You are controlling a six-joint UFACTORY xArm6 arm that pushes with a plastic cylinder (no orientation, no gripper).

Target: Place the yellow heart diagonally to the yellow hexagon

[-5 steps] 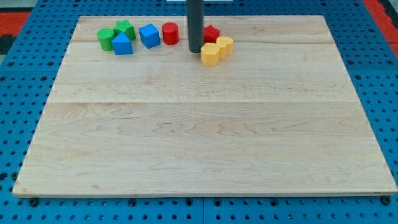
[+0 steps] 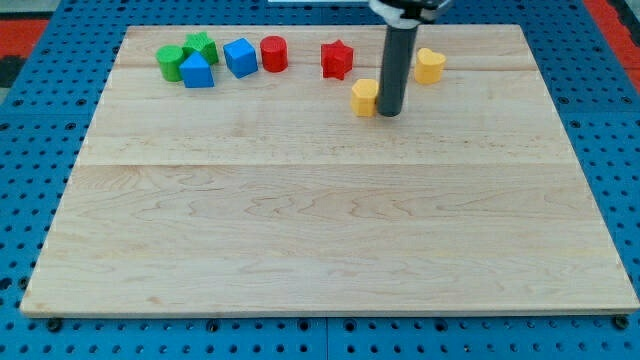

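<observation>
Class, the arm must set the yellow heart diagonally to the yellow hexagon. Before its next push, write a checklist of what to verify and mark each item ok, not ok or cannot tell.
1. Both yellow blocks in view: yellow hexagon and yellow heart. Ok.
2. My tip located: at the hexagon's right edge, apart from the heart. Ok.
3. Tip touching the hexagon: cannot tell, the rod overlaps its edge.
4. Heart diagonal to the hexagon: it sits up and to the view's right, with a gap. Ok.
5. Red star out of the way: apart from both yellow blocks. Ok.
6. Heart safely on the board: close to the top edge. Ok.
</observation>
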